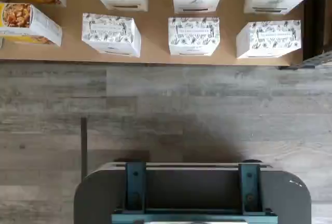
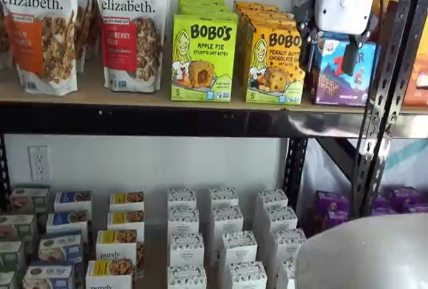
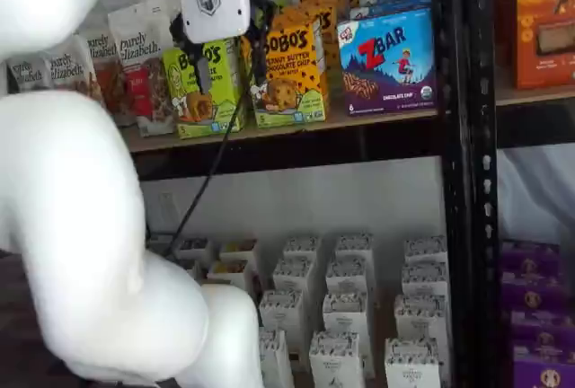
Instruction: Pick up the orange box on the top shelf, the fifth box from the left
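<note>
The orange box [image 2: 273, 61] [image 3: 287, 69], a yellow-orange Bobo's carton, stands upright at the front of the top shelf [image 2: 167, 120] [image 3: 296, 141] with more of its kind behind it. My gripper [image 2: 329, 55] [image 3: 225, 60] hangs in front of the shelf at the height of the boxes, apart from them. Its white body is up high, and the two black fingers [image 2: 351, 58] show a plain gap with nothing in it, so it is open. The wrist view shows neither the orange box nor the fingers, only a lower board with boxes on it, the floor and a dark frame with teal brackets.
A lime-green Bobo's box [image 2: 202, 58] stands left of the orange one and a blue ZBar box [image 2: 341, 75] right of it. Granola bags [image 2: 40, 31] fill the left end. A black upright [image 2: 384, 88] rises at the right. White patterned boxes [image 2: 227, 235] sit below.
</note>
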`<control>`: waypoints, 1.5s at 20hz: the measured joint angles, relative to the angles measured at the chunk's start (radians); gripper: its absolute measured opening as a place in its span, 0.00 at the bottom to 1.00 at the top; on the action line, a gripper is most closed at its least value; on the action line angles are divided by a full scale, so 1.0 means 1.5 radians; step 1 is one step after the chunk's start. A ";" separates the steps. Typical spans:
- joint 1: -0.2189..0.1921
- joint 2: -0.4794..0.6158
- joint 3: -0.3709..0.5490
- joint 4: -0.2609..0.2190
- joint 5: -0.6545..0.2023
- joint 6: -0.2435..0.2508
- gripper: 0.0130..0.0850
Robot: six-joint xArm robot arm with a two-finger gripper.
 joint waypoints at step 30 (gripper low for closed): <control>0.051 0.060 0.050 -0.060 -0.224 0.043 1.00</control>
